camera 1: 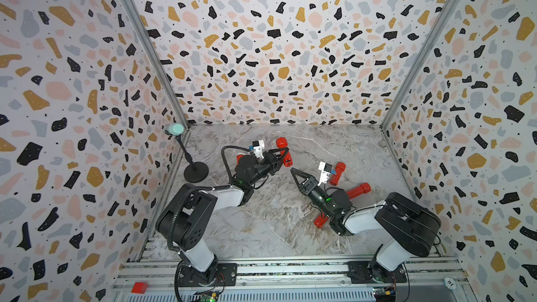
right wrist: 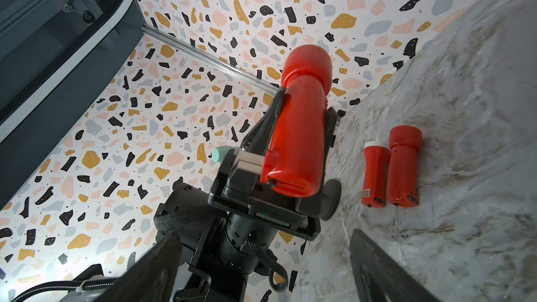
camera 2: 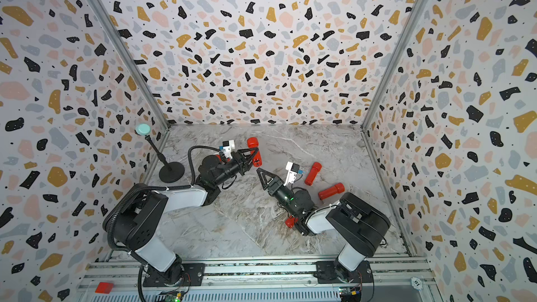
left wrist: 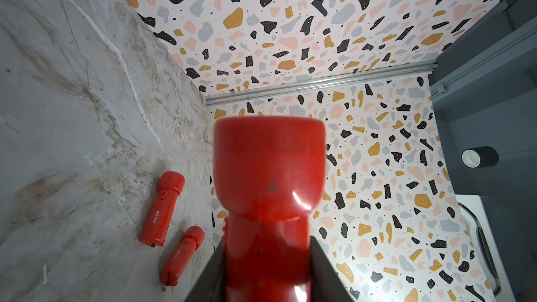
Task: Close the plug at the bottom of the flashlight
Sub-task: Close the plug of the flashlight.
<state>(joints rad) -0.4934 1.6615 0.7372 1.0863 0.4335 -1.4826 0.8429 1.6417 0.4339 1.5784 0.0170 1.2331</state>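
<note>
My left gripper (camera 1: pixel 284 152) is shut on the body of a red flashlight (camera 1: pixel 283 152) and holds it above the table. Its wide head points toward the back wall. In the left wrist view the flashlight (left wrist: pixel 267 169) fills the space between the dark fingers (left wrist: pixel 319 265). Its bottom end (right wrist: pixel 290 184) faces my right gripper (right wrist: pixel 264 235), which is open with nothing between its jaws. In both top views the right gripper (camera 1: pixel 293 171) sits a short gap from that end, not touching it. The bottom looks flat, and I cannot make out the plug.
Two more red flashlights (camera 1: pixel 338 172) (camera 1: pixel 359 190) lie right of the right gripper. Another (camera 1: pixel 321 220) is partly under the right arm. Two lie beyond the left arm (right wrist: pixel 376 175) (right wrist: pixel 404 167). A black microphone stand (camera 1: pixel 196 171) is at the back left.
</note>
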